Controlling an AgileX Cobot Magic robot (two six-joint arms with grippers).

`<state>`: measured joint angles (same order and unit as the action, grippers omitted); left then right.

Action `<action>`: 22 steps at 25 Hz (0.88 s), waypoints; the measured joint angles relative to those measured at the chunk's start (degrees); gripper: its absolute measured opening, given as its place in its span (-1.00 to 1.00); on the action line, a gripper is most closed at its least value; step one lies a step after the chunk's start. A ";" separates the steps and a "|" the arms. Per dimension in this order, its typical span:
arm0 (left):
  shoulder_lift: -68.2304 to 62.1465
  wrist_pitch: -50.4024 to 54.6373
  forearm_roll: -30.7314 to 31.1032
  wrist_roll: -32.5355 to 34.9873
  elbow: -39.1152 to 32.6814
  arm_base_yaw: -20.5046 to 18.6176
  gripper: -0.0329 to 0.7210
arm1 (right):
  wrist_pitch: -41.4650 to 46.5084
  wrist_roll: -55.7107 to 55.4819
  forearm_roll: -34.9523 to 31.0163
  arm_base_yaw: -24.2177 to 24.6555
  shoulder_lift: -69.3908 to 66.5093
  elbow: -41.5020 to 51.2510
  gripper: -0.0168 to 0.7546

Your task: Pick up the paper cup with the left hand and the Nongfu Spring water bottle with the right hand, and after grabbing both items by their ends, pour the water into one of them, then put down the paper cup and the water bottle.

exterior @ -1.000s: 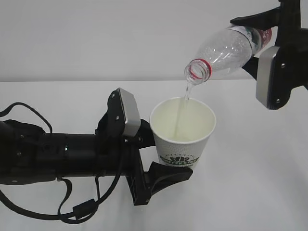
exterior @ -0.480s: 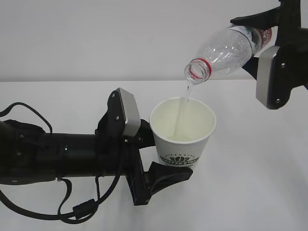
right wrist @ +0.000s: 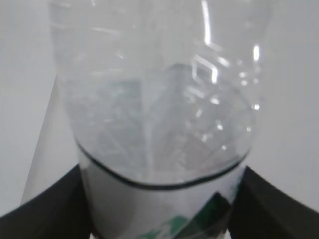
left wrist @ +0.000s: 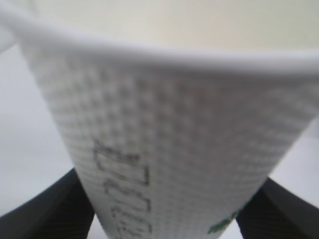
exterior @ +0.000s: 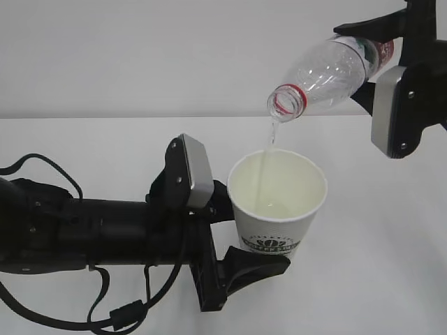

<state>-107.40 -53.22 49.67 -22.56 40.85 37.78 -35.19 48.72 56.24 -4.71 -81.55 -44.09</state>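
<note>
The white paper cup (exterior: 277, 202) with a green logo stands upright above the table, and my left gripper (exterior: 257, 236) is shut on its lower part. In the left wrist view the cup (left wrist: 169, 124) fills the frame between the two black fingers (left wrist: 50, 209). The clear Nongfu Spring water bottle (exterior: 325, 70) is tilted mouth-down at the upper right, with my right gripper (exterior: 369, 64) shut on its labelled end. A thin stream of water (exterior: 265, 150) falls from the red-ringed mouth into the cup. In the right wrist view the bottle (right wrist: 159, 99) sits between the fingers (right wrist: 279, 209).
A white table (exterior: 391, 265) lies under both arms, with a plain white wall behind. A black cable (exterior: 119, 314) loops under the left arm at the lower left.
The left arm has shifted the cup a little to the right and down. The bottle and right gripper have stayed put, and water keeps running.
</note>
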 joint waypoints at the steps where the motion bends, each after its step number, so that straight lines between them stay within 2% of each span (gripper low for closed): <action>1: 0.00 0.00 0.00 0.00 0.00 0.27 0.65 | 0.00 0.05 0.00 0.00 0.00 0.00 0.41; 22: -0.05 -0.10 -1.12 0.00 0.00 0.39 0.65 | 0.00 0.41 -0.10 0.00 0.00 0.00 0.41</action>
<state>-107.45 -53.32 48.55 -22.56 40.85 38.17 -35.19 49.12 56.14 -4.71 -81.55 -44.09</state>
